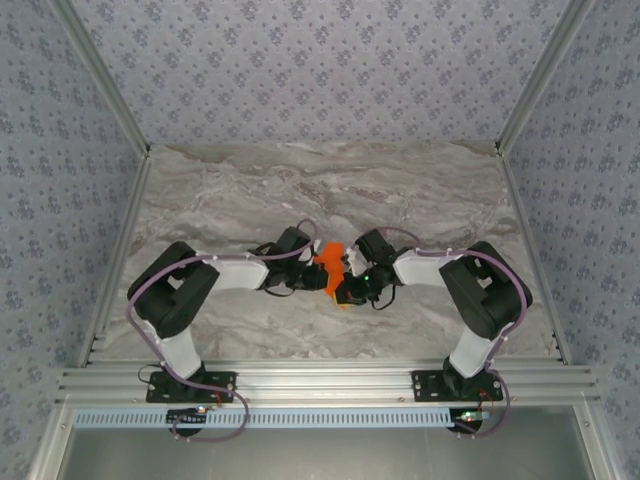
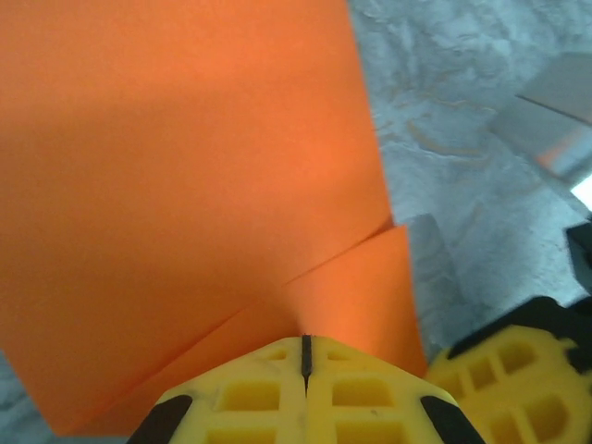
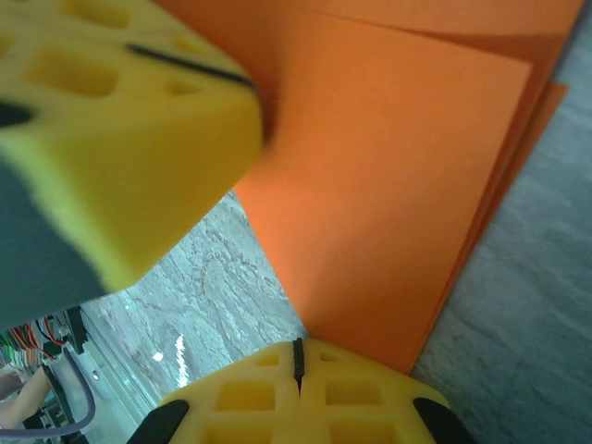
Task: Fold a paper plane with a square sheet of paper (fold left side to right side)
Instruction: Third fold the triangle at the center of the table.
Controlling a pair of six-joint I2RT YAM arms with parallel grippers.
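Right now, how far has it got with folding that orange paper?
Done: the bright orange paper sheet is already creased, with stacked layers showing along its edge. In hand: the left tool and right tool are both pinched shut on it. Left: it looks broad, not yet a narrow pointed dart, so more folds probably remain.

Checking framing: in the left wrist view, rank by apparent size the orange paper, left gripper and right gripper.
1. orange paper, by far.
2. left gripper.
3. right gripper, cut by the frame edge.
Both grippers sit near the camera, so true size is unsure.
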